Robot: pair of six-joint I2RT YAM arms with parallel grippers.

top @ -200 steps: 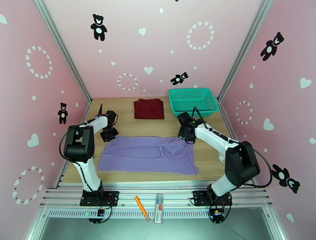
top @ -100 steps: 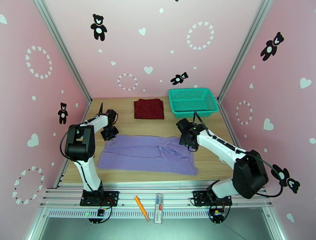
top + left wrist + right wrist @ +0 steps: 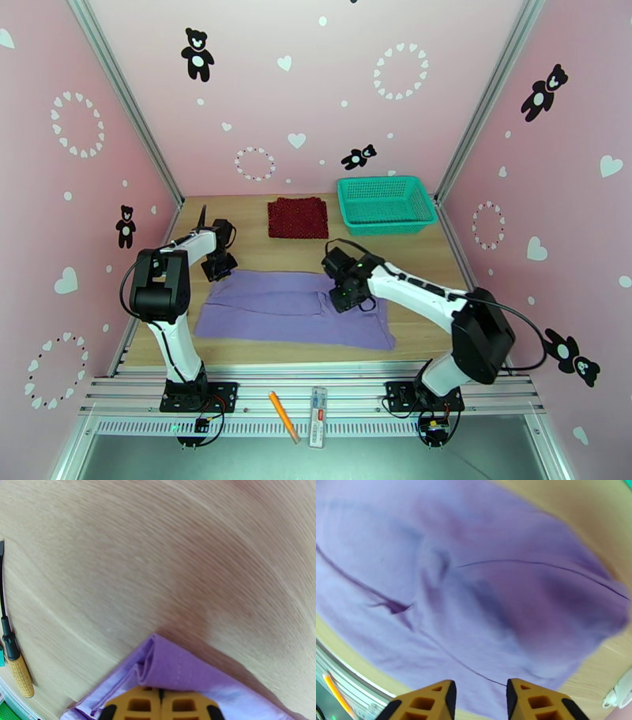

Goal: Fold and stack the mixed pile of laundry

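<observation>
Soft purple T-shirt (image 3: 268, 308) lies flat and creased mid-frame on the wooden table (image 3: 419, 251). Left gripper (image 3: 160, 693) is pinched tight on its folded corner, and right gripper (image 3: 480, 685) hovers over it, jaws apart. Dotted red cloth (image 3: 297, 217), a neat square, sits upper centre beside the teal mesh basket (image 3: 385, 204)

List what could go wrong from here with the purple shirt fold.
1. The left gripper pinches only a thin corner of the lavender T-shirt; a tug from the other side might pull it free.
2. The right gripper hovers, jaws open, over a creased middle patch; closing there may bunch extra layers and skew the fold.
3. The shirt's near edge lies close to the front of the table; dragging could slide it over.
</observation>
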